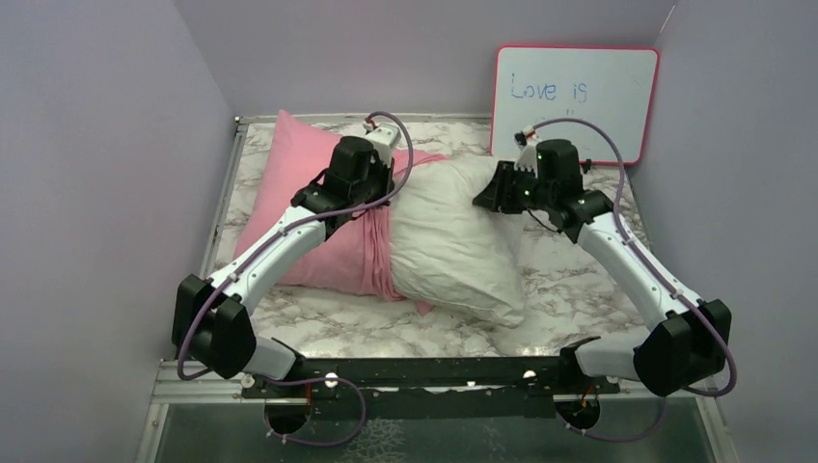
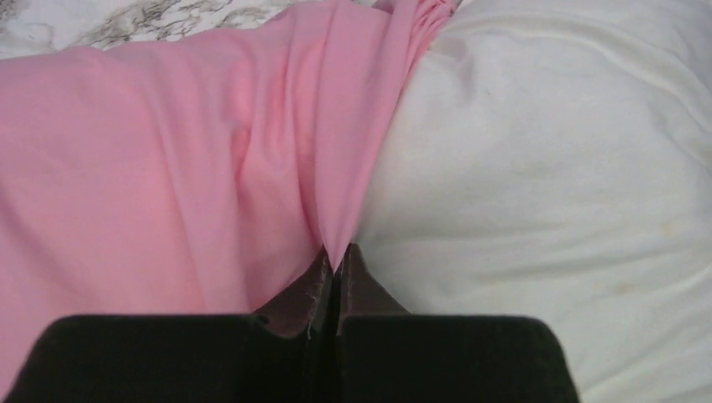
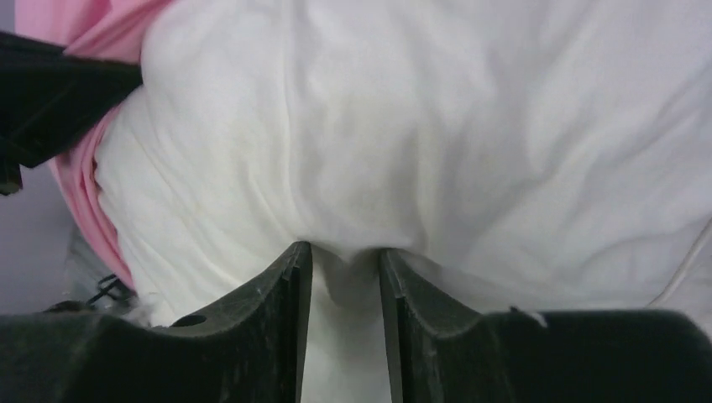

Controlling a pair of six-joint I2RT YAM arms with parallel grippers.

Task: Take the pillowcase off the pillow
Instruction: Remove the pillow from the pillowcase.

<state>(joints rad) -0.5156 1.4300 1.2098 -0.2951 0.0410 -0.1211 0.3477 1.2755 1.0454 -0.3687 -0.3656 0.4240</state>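
Broadly, the marble table (image 1: 579, 289) is carrying everything, and the pillow (image 1: 453, 241) is lying across its middle. Its right half is showing bare and white. Its left half is sitting inside the pillowcase (image 1: 289, 183), whose open edge is bunching into a thick pink ridge across the pillow's waist. A whiteboard (image 1: 576, 96) is leaning against the back wall, well apart from the work.

The 2 arms are reaching in from either side. The left gripper (image 2: 337, 256) is pinching a pleat of the pink hem, its fingers pressed tight together and the cloth fanning away from the tips, just beside the bare white. The right gripper (image 3: 346, 252) is opening over the pillow's exposed end, its fingers standing apart with white fabric showing between them.

By my reading the job is sitting about halfway, with the cover waiting to be dragged off leftward once the right arm is anchoring.

I am seeing 3 risks:
- The pink cloth is looking thin and smooth, so the pleat may slip from the left pinch under load.
- The right gripper is holding nothing yet, so it may let the pillow slide along with the case.
- The bunched ridge may jam on the plump filling if the pull is lifting rather than running along the pillow.
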